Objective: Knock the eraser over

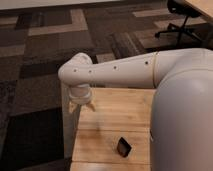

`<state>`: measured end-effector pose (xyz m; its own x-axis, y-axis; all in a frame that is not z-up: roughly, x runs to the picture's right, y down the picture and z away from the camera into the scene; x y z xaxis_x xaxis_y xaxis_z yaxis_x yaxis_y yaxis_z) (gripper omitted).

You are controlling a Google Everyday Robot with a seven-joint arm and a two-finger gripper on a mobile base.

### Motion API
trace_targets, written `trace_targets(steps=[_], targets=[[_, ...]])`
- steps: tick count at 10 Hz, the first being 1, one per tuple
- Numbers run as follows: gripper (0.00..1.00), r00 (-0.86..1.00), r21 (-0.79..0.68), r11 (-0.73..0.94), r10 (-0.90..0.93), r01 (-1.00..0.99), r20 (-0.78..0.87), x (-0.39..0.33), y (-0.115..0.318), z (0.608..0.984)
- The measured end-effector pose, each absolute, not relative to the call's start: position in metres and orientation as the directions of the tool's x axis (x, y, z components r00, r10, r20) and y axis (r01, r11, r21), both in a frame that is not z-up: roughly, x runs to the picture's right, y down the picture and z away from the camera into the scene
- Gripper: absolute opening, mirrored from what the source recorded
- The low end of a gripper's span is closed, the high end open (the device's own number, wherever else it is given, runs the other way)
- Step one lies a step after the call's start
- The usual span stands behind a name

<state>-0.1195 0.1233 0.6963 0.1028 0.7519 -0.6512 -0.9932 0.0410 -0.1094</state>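
Note:
The eraser [124, 146], a small black block, stands on the light wooden table [115, 112] near its front edge. The gripper [81, 106] hangs below the white arm's wrist [75, 72] over the table's far left corner, well behind and to the left of the eraser, not touching it. Only pale finger stubs show under the wrist.
The big white arm [150, 70] crosses the view from the right and hides the table's right side. Dark patterned carpet [40, 60] lies around the table. A black office chair [182, 20] stands at the far right, next to a wooden desk corner [202, 6].

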Motion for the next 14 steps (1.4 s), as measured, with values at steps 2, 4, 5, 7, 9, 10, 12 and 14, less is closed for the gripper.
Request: trace_targets(steps=[2, 4, 5, 7, 9, 10, 12, 14], targets=[[0.65, 0.143, -0.145, 0.063, 0.748, -0.987, -0.648, -0.121, 0.14, 0.689], [0.65, 0.189, -0.181, 0.091, 0.736, -0.979, -0.65, -0.114, 0.156, 0.68], [0.65, 0.208, -0.196, 0.102, 0.725, -0.975, -0.657, -0.108, 0.166, 0.673], [0.65, 0.253, -0.239, 0.122, 0.705, -0.963, -0.663, -0.091, 0.186, 0.658], [0.65, 0.263, -0.258, 0.113, 0.693, -0.959, -0.672, -0.074, 0.199, 0.645], [0.65, 0.256, -0.257, 0.105, 0.692, -0.961, -0.675, -0.064, 0.203, 0.638], [0.65, 0.236, -0.241, 0.093, 0.697, -0.966, -0.677, -0.047, 0.204, 0.629], [0.65, 0.236, -0.242, 0.092, 0.698, -0.966, -0.676, -0.048, 0.204, 0.629]])
